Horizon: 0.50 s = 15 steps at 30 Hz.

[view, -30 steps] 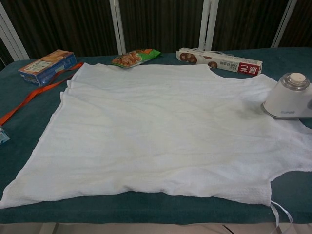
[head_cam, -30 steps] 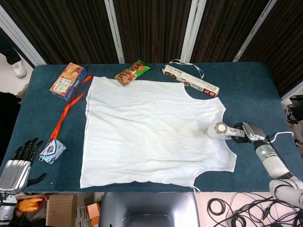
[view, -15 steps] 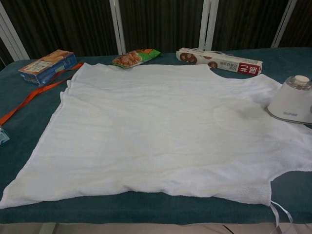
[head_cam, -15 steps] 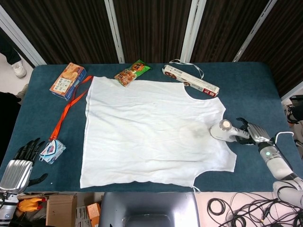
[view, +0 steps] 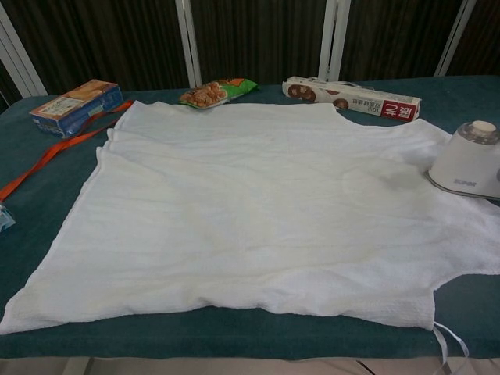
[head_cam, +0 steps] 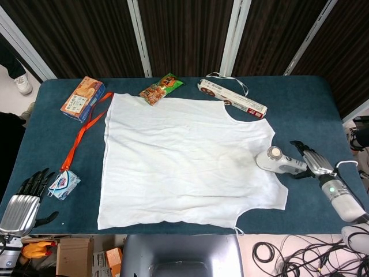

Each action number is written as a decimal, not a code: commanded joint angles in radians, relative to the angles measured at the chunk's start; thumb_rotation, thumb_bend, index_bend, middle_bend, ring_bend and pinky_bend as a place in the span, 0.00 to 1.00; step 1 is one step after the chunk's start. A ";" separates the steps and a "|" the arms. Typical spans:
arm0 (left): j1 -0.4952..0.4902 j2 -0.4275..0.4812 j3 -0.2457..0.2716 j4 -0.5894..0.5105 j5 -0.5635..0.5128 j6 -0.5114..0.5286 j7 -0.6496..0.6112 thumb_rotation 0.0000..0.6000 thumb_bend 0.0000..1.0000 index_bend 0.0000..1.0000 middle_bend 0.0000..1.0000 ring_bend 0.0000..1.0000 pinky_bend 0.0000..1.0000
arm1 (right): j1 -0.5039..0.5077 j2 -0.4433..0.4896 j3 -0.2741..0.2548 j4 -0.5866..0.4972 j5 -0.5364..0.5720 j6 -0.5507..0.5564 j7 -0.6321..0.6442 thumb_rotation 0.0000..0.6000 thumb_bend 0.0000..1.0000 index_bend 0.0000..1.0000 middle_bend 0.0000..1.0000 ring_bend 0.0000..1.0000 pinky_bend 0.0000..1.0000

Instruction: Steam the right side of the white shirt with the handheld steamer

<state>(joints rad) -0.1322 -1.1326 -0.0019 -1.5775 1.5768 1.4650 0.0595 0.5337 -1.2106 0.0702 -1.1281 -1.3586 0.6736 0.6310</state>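
Right hand (head_cam: 311,161) has released handheld steamer (head_cam: 275,160), resting on white shirt (head_cam: 184,156) at its right armhole edge.

Left hand (head_cam: 29,193) idle, fingers spread, well left of shirt.

Steamer (head_cam: 275,159) on shirt (head_cam: 184,158) right edge; boxes, snack bag (head_cam: 161,88) behind shirt; lanyard (head_cam: 83,134) left.

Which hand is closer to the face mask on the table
Left. The left hand rests at the table's near left corner, just beside the face mask; the right hand is across the table, open beside the steamer.
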 commanded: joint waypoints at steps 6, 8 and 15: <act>0.010 0.002 -0.004 0.003 0.004 0.026 -0.008 1.00 0.00 0.00 0.03 0.05 0.15 | -0.158 0.104 0.009 -0.186 -0.035 0.384 -0.272 1.00 0.13 0.00 0.00 0.00 0.05; 0.013 -0.001 -0.007 0.006 0.002 0.034 0.001 1.00 0.00 0.00 0.03 0.05 0.15 | -0.231 0.111 0.011 -0.271 -0.008 0.530 -0.485 1.00 0.13 0.00 0.00 0.00 0.07; 0.020 -0.016 -0.008 0.005 0.011 0.053 0.042 1.00 0.00 0.00 0.03 0.05 0.15 | -0.386 0.014 0.011 -0.421 0.013 0.854 -0.834 1.00 0.13 0.00 0.00 0.00 0.07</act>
<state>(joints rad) -0.1127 -1.1453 -0.0121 -1.5735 1.5807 1.5143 0.0984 0.2861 -1.1491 0.0793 -1.4152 -1.3631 1.3008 -0.0153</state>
